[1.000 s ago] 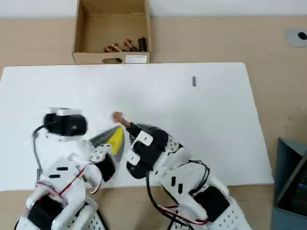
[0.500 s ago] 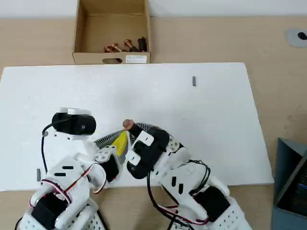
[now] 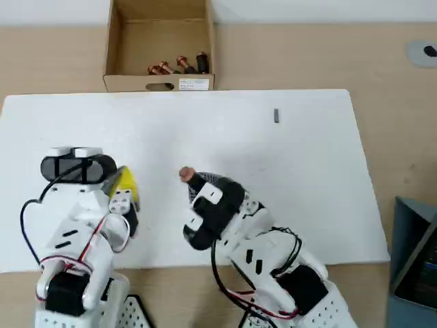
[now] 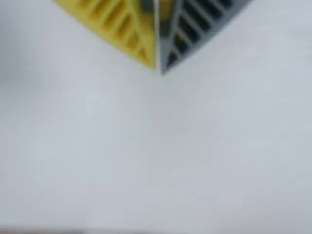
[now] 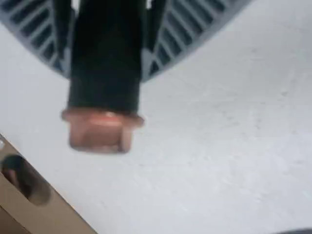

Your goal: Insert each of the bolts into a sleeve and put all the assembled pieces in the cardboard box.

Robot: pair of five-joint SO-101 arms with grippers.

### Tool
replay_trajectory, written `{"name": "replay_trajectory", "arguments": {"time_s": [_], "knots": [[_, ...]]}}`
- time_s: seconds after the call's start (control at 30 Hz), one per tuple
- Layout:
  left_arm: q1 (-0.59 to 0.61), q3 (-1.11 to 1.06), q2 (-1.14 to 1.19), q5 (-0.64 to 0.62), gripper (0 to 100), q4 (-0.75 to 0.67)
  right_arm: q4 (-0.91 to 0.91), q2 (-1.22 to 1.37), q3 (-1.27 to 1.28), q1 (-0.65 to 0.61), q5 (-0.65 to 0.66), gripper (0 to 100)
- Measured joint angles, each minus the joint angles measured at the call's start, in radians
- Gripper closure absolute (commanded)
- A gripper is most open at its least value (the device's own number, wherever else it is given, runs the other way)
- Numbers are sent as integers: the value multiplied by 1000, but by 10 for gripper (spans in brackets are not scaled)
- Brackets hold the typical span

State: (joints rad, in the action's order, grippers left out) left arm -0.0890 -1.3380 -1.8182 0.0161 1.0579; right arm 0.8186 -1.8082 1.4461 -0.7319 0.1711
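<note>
High view: the right gripper (image 3: 196, 184) pinches the sleeve (image 3: 192, 180), with the bolt (image 3: 185, 173) head pointing toward the box (image 3: 109, 48). Left wrist view: the left gripper (image 4: 158, 66) has its fingers (image 4: 117, 19) pressed together over the mat (image 4: 146, 156). Right wrist view: the long axis of the sleeve continues the fingers, head outward.

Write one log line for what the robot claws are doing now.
right claw: shut on sleeve, bolt inside | left claw: shut, empty | box: finished pieces inside
</note>
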Motion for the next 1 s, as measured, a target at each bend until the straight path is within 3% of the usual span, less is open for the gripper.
{"name": "replay_trajectory", "arguments": {"time_s": [0.2, 0.5, 0.7, 1.0], "knots": [[173, -132, 0, 77, 1000, 0, 0, 0, -54, 81, -11, 989], [238, -262, 2, 106, 1000, 0, 31, 29, -215, 192, -166, 989], [239, -315, 2, 106, 1000, 0, 31, 293, -450, 193, -233, 989], [239, -316, 2, 106, 1000, 0, 31, 743, -798, 193, -233, 989]]}}
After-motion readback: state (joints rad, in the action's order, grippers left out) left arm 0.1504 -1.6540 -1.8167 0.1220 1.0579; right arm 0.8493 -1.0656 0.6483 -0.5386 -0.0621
